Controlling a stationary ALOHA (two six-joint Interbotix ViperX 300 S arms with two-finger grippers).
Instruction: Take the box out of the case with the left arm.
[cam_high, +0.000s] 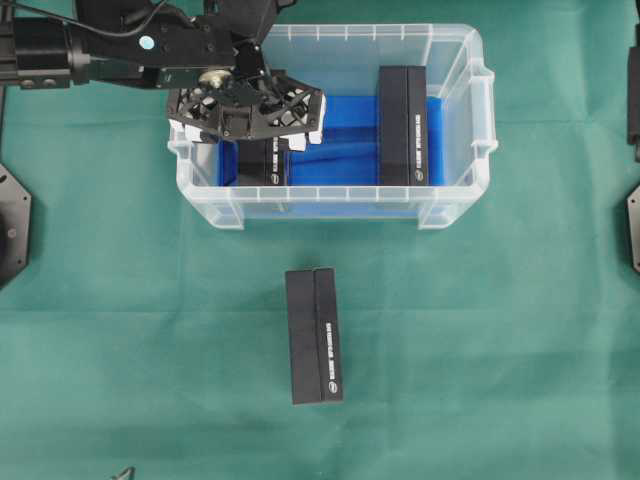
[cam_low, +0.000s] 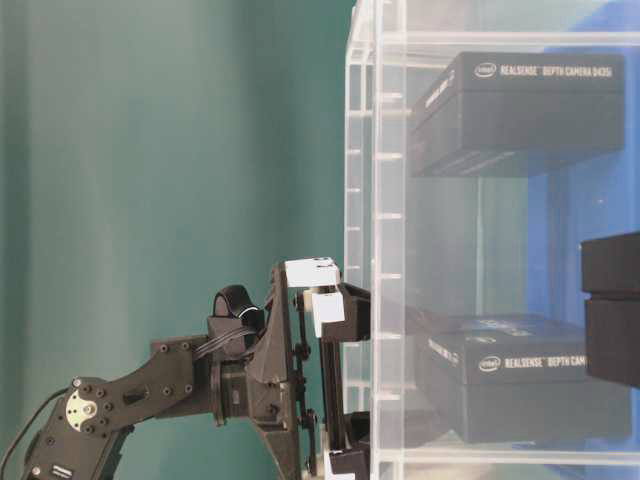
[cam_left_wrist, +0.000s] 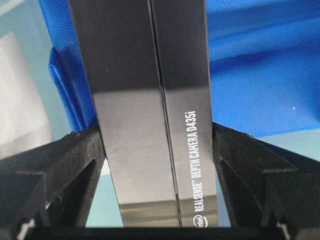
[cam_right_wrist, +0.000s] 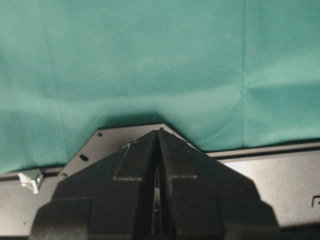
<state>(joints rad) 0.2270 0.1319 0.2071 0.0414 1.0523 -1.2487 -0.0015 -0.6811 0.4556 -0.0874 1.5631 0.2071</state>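
Note:
The clear case (cam_high: 460, 210) with blue lining stands at the back middle of the green cloth. Two black boxes lie in it. My left gripper (cam_high: 262, 140) reaches down into the case's left end. The left box (cam_left_wrist: 150, 125) stands between its black fingers (cam_left_wrist: 75, 165), which press on both of its long sides. In the overhead view only the near end of that box (cam_high: 262, 168) shows under the gripper. From table level the left gripper (cam_low: 330, 300) hangs at the case's wall (cam_low: 380, 200). My right gripper (cam_right_wrist: 159, 132) is shut, holds nothing, and rests over a grey plate.
A second black box (cam_high: 402, 125) lies in the right half of the case. A third black box (cam_high: 313, 335) lies on the cloth in front of the case. Black base plates (cam_high: 12, 225) sit at the left and right edges.

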